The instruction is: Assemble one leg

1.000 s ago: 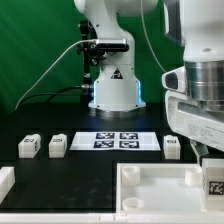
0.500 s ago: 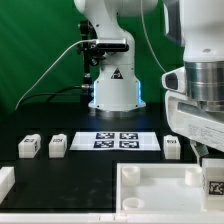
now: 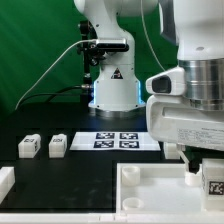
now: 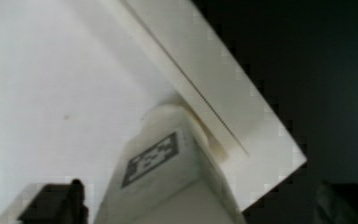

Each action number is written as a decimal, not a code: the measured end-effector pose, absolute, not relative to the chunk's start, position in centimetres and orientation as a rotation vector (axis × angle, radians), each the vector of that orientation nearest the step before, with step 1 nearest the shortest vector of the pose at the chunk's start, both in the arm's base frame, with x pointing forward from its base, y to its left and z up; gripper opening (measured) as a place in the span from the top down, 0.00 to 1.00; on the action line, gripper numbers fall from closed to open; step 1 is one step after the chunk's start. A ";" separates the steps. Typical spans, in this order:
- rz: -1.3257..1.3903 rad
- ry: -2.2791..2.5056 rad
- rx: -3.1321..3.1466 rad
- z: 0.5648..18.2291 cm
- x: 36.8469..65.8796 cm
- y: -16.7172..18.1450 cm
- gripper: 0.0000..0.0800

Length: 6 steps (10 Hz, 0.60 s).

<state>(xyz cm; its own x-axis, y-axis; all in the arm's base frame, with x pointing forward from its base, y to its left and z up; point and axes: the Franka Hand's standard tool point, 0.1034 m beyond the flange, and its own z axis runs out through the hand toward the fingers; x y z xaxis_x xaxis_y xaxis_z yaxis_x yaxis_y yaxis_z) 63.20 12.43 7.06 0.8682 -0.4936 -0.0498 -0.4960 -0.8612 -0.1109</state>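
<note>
My gripper (image 3: 204, 170) is low at the exterior view's right, over the near right corner of the large white tray-like piece (image 3: 150, 192). It is open over a leg (image 3: 213, 184), a stubby white block with a tag. In the wrist view the leg (image 4: 167, 165) stands between my dark fingertips (image 4: 51, 202), against the tray piece's raised edge (image 4: 211, 90). Two more legs (image 3: 29, 146) (image 3: 57, 146) sit on the black table at the left.
The marker board (image 3: 115, 140) lies in the middle of the table in front of the arm's base (image 3: 113, 90). Another white part (image 3: 5, 181) shows at the lower left edge. The gripper body hides the table to the right of the marker board.
The wrist and gripper body have swung toward the exterior view's left, now covering the leg that stood right of the marker board. The leg under the gripper stays at the tray's corner.
</note>
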 end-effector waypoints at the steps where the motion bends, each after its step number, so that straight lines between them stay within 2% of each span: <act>1: 0.015 0.620 -2.960 7.0 63.2 12.5 0.19; 2: 0.016 0.630 -2.957 7.0 63.2 12.4 0.19; 4: 0.022 0.708 -2.943 6.9 63.2 12.2 0.51; 5: 0.021 0.752 -2.937 6.9 63.2 11.8 0.51; 6: 0.024 0.919 -2.909 6.8 63.2 11.1 0.58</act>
